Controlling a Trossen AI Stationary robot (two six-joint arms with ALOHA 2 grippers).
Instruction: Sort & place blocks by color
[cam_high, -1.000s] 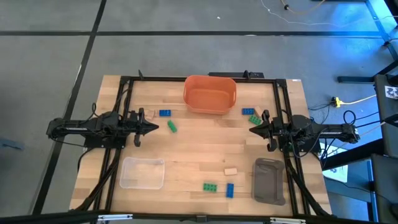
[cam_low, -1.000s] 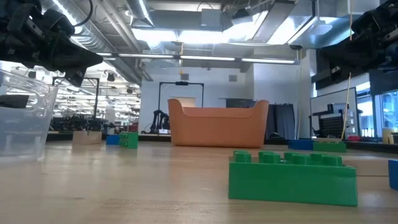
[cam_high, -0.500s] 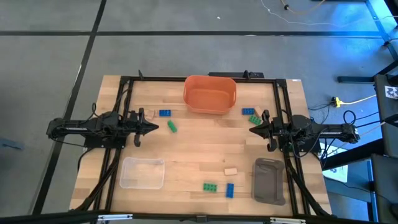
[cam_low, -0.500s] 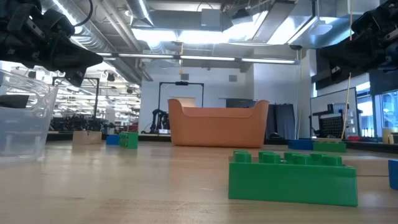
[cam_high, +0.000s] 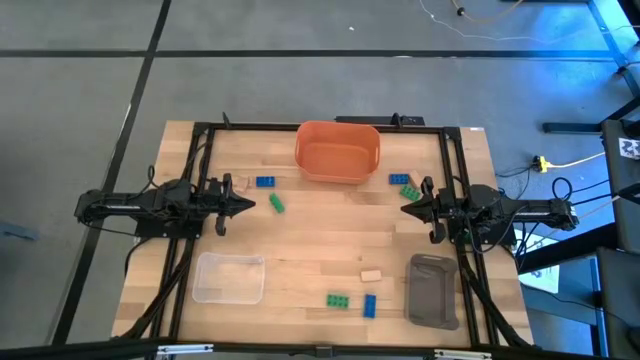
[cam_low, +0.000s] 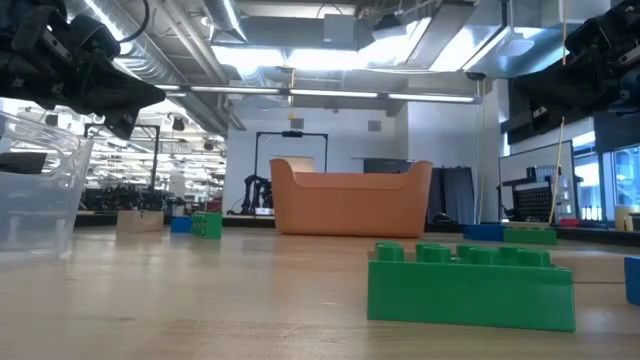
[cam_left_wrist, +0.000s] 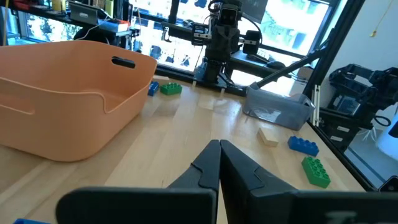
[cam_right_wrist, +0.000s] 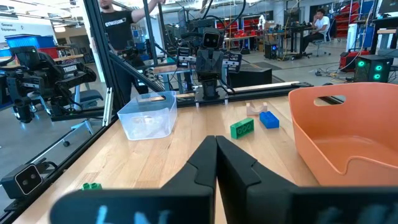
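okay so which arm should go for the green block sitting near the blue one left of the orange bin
Probably the left. The left gripper, fingers shut, sits just beside that green block, while the right gripper waits across the table, nearer the blue and green blocks on its own side.

Even, bright overhead light, soft short shadows on the table (cam_high: 300, 240). Low view: ceiling strip lights (cam_low: 330, 60) glare, near green block (cam_low: 470, 285) slightly soft. Blue glow at high view's upper right corner

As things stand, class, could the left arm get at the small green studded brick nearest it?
Probably yes: the green studded brick lies on bare wood just ahead of the left gripper's shut fingers, nothing between them.
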